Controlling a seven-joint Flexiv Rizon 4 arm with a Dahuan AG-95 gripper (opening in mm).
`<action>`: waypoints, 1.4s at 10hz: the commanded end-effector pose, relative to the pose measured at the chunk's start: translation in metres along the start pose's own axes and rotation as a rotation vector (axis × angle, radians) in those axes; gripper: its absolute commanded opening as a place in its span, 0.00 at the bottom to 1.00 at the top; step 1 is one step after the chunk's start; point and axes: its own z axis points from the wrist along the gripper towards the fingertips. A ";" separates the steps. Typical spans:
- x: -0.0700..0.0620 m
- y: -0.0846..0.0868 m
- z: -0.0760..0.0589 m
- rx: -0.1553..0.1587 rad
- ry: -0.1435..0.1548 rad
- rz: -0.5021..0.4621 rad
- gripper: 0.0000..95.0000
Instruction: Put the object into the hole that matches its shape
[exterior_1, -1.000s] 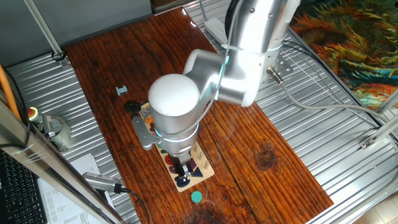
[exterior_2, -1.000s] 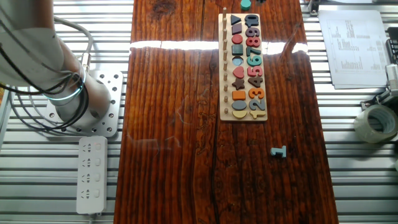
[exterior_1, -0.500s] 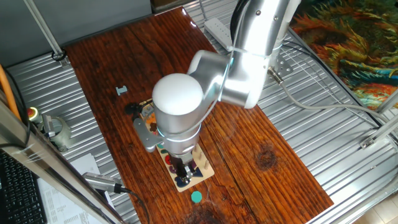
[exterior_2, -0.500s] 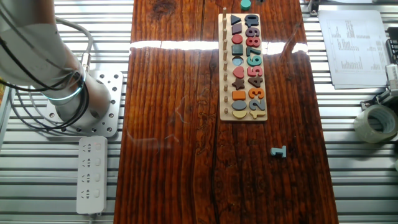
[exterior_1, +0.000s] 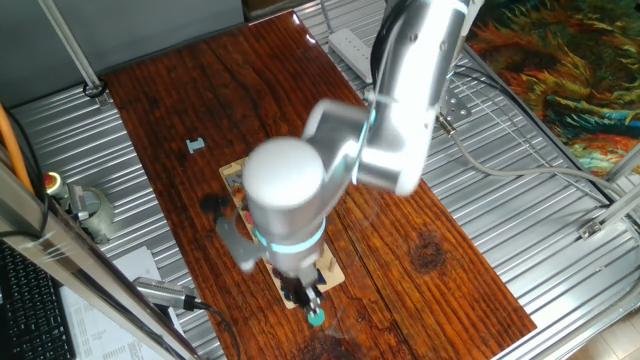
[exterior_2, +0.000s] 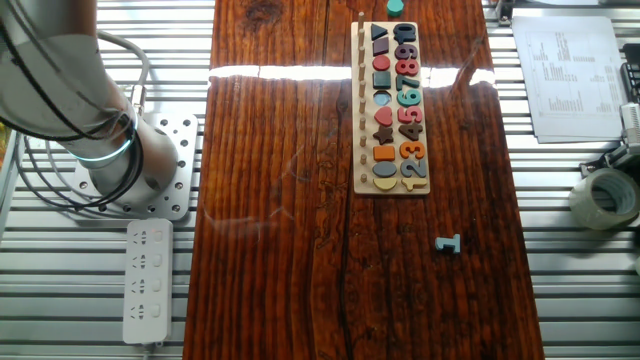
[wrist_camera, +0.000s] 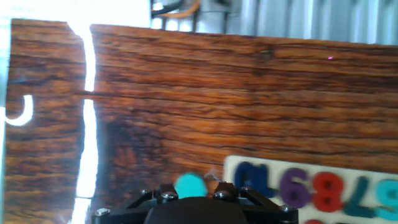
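Observation:
The teal-green disc (exterior_1: 316, 318) lies flat on the wooden table just past the near end of the puzzle board (exterior_1: 330, 272). It also shows at the top edge of the other fixed view (exterior_2: 395, 7) and low in the hand view (wrist_camera: 189, 185). My gripper (exterior_1: 307, 300) hangs right over the disc, blurred by motion. In the hand view the disc sits between the two dark finger mounts, which stand apart, and nothing is held. The round pale hole (exterior_2: 381, 97) is in the board's shape column (exterior_2: 390, 105). The arm hides most of the board in the one fixed view.
A small grey-blue angular piece (exterior_2: 448, 243) lies on the table beyond the board's far end, also seen in the one fixed view (exterior_1: 195, 146). A tape roll (exterior_2: 603, 197) and paper (exterior_2: 570, 75) sit on the metal side surface. A power strip (exterior_2: 146, 280) lies near the robot base.
The arm has swung toward the near end of the board. The gripper has gone from over the board's end to over the teal disc. The disc and the board have not moved.

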 end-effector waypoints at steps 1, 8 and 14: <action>0.007 0.005 0.007 0.024 -0.021 0.038 0.40; 0.018 0.003 0.019 0.056 0.030 0.145 0.40; 0.016 0.000 0.034 0.063 0.021 0.151 0.40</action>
